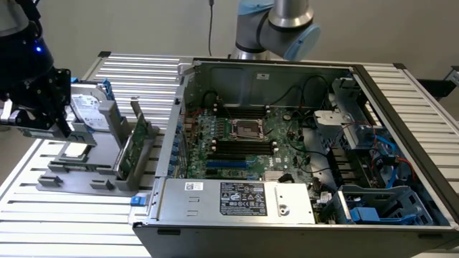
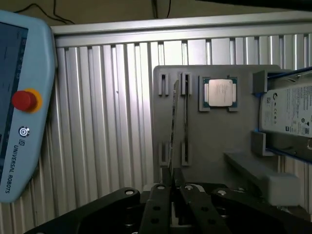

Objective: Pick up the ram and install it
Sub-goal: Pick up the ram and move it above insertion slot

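While the end effector hovers with fingers narrowly parted and pinching one ram stick, another stands on edge in the grey holder beyond, its long axis in line with the gap.

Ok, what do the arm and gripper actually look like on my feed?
The arm is a silver-grey tube with rounded light-blue joint caps. The gripper is matt black, built of jointed link bars fixed with small silver pins. A small blue light glows on the black wrist housing above it.
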Controlling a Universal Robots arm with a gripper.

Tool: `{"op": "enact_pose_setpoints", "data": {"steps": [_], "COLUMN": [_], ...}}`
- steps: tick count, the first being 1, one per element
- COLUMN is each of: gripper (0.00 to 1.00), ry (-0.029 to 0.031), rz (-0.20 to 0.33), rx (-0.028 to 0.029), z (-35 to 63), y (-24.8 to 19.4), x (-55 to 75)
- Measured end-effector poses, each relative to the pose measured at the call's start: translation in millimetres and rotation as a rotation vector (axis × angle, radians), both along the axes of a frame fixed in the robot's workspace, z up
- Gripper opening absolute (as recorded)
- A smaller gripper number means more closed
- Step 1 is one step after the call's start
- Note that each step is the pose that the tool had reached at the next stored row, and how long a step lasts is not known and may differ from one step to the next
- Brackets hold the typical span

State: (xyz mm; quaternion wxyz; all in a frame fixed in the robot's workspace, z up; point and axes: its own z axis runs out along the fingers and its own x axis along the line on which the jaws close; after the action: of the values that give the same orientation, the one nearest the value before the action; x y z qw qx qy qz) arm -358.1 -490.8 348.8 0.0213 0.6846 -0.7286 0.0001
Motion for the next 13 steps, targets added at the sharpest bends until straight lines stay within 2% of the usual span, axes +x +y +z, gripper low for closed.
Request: {"op": "enact_pose_setpoints", "data": {"steps": [4,13], "gripper": [0.14,0.14], "ry": [0.0000,0.0000], "rz": [0.000,0.000], "rx": [0.0000,0.0000], "z": [15.8,30.3], "y": [0.8,4.7], "x": [16.3,53.5]}}
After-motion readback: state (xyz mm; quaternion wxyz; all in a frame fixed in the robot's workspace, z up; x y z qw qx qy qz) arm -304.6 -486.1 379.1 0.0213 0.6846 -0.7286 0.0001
